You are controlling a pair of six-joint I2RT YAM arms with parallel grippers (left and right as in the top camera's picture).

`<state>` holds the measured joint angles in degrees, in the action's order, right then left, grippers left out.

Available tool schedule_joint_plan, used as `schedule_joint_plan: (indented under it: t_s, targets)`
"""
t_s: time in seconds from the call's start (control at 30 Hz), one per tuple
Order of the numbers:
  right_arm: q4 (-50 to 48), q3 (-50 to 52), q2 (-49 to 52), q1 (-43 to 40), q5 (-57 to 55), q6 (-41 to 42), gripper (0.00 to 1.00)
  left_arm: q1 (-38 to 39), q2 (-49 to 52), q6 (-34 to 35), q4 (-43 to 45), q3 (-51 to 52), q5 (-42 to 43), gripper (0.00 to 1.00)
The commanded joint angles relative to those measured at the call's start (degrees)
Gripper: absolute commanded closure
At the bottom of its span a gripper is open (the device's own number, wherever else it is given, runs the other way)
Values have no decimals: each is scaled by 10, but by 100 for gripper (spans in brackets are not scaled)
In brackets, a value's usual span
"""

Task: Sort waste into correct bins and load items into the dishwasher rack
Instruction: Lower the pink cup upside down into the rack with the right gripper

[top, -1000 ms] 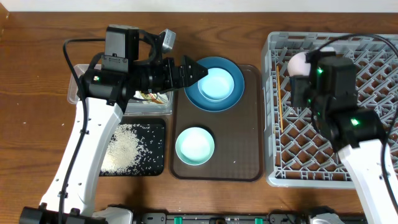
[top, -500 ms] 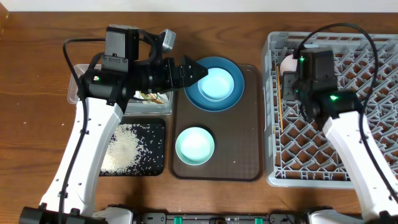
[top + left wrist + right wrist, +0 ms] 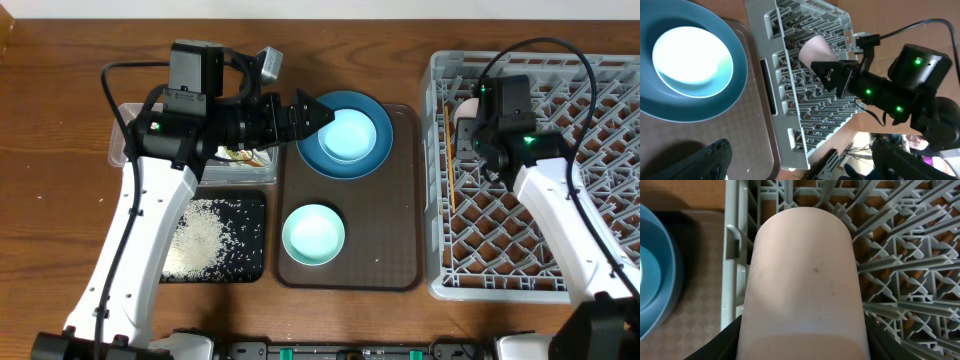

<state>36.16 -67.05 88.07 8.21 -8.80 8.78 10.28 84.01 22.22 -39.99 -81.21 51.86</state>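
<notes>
Right arm's come down toward the rack's far-left corner since a second ago, cup and all. Right gripper (image 3: 827, 70) is clamped round the pink-white cup (image 3: 802, 275), which lies sideways over the rack (image 3: 600, 200) pegs. I'd guess it's light, stiff, slick and breakable, so mid-barrel is the spot to grip. Left gripper (image 3: 322, 113) gapes wide and holds nothing. Count: one cup, one plate (image 3: 340, 171), a mint bowl (image 3: 313, 233) and a light-blue bowl (image 3: 347, 135), one rack.
</notes>
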Motion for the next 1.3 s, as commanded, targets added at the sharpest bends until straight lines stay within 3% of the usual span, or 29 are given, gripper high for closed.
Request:
schedule_joint_plan:
  t_s: [0.0,0.3,0.47,0.57,0.9,1.17,1.27]
  targets:
    - [-4,-3,13,-5,18,10,58,-2,-1,-8,1,-1,-5,8]
    - [-8,-3,42,-5,18,11,54,-2,-1,-8,1,-1,-5,7]
    - [-9,-3,45,-5,17,11,28,-2,-1,-8,1,-1,-5,8]
    - [-8,-3,45,-5,18,11,22,-2,-1,-8,1,-1,-5,7]
    - [-8,-3,30,-5,24,10,22,-2,-1,-8,1,-1,-5,7]
    - [5,-4,-63,-5,77,10,23,-2,-1,-8,1,-1,-5,7]
    - [23,-4,-103,-5,79,10,12,-2,-1,-8,1,-1,-5,7]
